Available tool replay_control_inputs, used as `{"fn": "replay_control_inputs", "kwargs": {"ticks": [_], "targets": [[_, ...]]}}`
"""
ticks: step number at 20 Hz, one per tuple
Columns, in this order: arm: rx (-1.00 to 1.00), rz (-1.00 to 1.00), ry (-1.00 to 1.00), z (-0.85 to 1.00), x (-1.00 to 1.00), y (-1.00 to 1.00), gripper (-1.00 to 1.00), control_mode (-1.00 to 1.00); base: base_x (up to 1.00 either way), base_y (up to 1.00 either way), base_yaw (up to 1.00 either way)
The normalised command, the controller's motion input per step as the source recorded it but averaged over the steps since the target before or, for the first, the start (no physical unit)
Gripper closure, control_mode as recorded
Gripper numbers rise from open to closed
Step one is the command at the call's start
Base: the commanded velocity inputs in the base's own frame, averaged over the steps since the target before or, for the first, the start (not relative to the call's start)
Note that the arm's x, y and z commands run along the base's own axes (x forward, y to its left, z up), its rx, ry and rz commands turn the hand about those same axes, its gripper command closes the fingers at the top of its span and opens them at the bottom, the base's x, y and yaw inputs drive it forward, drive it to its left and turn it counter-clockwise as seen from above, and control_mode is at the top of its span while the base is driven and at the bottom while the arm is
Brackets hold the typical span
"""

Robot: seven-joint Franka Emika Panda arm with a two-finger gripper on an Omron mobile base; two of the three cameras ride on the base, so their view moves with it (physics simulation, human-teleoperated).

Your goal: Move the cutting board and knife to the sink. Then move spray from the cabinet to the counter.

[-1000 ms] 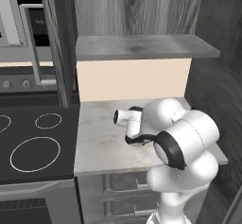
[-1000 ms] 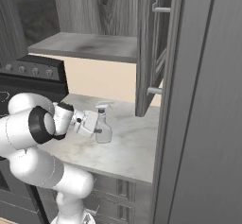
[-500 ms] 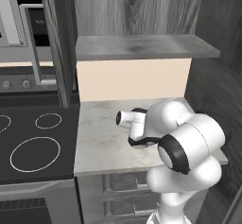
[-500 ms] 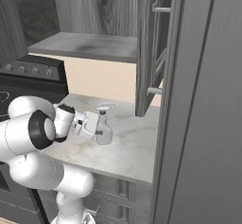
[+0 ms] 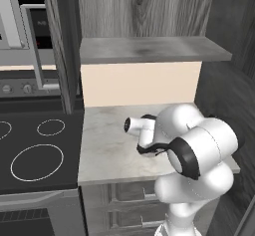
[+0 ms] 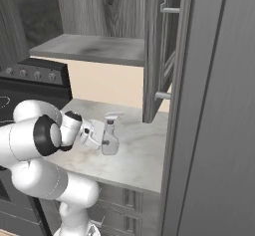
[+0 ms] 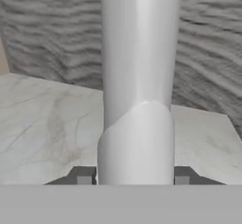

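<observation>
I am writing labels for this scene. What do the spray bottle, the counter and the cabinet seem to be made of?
The spray bottle looks like smooth pale plastic with a soft sheen and no label.
The counter seems to be marble or a stone imitation: light grey with fine darker veins, matte.
The cabinet looks like dark grey wood or laminate, since a grain pattern runs along its panels.

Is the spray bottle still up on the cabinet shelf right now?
No, the spray bottle stands upright on the marble counter below the cabinet shelf, with the gripper at its side.
</observation>
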Motion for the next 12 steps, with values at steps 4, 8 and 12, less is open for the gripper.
{"fn": "replay_control_inputs", "kwargs": {"ticks": [4,8,12], "targets": [[0.0,0.0,-0.06,-0.31,0.0,0.0,1.0,-1.0,0.0,0.0,0.0],[0.0,0.0,-0.09,-0.34,0.0,0.03,1.0,-1.0,0.0,0.0,0.0],[0.02,0.0,-0.05,-0.21,0.0,0.01,1.0,-1.0,0.0,0.0,0.0]]}}
